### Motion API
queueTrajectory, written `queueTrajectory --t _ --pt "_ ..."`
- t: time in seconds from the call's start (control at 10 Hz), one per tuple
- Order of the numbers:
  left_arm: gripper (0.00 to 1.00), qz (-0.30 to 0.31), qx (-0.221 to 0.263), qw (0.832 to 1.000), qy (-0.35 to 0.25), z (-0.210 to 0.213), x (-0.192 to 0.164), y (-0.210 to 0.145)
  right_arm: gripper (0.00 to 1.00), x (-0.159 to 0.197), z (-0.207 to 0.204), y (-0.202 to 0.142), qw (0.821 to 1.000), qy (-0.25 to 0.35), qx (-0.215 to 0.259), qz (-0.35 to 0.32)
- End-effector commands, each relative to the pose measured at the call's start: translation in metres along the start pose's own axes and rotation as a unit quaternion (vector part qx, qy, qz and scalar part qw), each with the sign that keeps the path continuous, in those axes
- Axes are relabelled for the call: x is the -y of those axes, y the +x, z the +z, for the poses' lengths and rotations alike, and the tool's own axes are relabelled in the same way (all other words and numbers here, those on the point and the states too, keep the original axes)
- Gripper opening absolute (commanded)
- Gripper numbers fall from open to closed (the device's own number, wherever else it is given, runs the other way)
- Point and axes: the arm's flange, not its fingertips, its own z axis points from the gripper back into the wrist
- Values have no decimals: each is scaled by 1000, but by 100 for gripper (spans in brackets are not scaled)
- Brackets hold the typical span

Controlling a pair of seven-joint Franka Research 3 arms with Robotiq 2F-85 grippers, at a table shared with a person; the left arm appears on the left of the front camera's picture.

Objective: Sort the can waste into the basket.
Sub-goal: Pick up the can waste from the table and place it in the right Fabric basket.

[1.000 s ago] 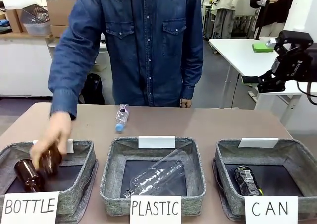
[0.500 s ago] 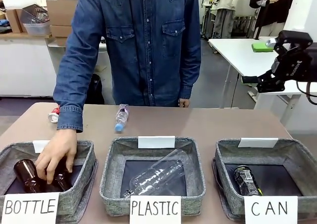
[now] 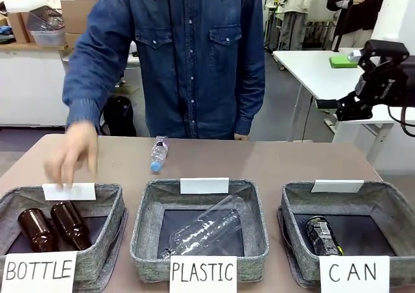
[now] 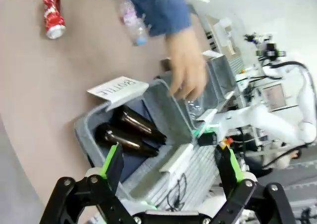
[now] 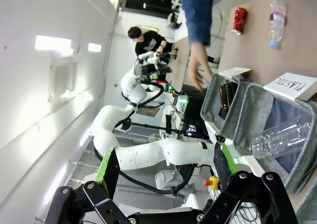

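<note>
Task half done. The black metal drink can (image 3: 322, 236) lies inside the grey fabric basket (image 3: 293, 210) carded "CAN". The red, silver-topped metal can (image 4: 52, 14) lies on the brown counter (image 3: 259, 157), well apart. Your left gripper (image 4: 171, 159) and right gripper (image 5: 166, 157) stand spread, empty.

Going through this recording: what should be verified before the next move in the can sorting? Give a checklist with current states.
1. Left gripper open and empty: ok.
2. Right gripper open and empty: ok.
3. Black can inside the CAN basket: ok.
4. Red can in that basket: not ok, it lies on the table towards the person's side.
5. Person's hand out of the work area: not ok, it is above the BOTTLE basket.
</note>
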Motion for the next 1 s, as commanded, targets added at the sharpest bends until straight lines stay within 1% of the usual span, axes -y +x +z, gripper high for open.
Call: queueTrajectory --t 0.0,0.2,0.3,0.4,0.5,0.6,0.7,0.8,0.9 --pt "100 -8 -90 994 61 -38 3 56 100 -1 1 0 1000 0 -4 8" --pt "100 23 -134 984 118 -87 -8 108 100 -1 1 0 1000 0 -4 8" --pt "100 40 -127 972 191 -116 -14 130 100 -1 1 0 1000 0 -4 8" --pt "100 56 -126 953 271 -150 -19 153 100 -1 1 0 1000 0 -4 8" --pt "100 65 -127 935 324 -178 -25 173 100 -1 1 0 1000 0 -4 8" --pt "100 77 -124 912 383 -204 -35 192 100 -1 1 0 1000 0 -4 8" --pt "100 69 -143 912 378 -229 -48 210 100 -1 1 0 1000 0 -4 8" --pt "100 62 -151 898 409 -252 -66 225 100 -1 1 0 1000 0 -4 8" --pt "100 51 -161 895 412 -269 -87 237 100 -1 1 0 1000 0 -4 8"
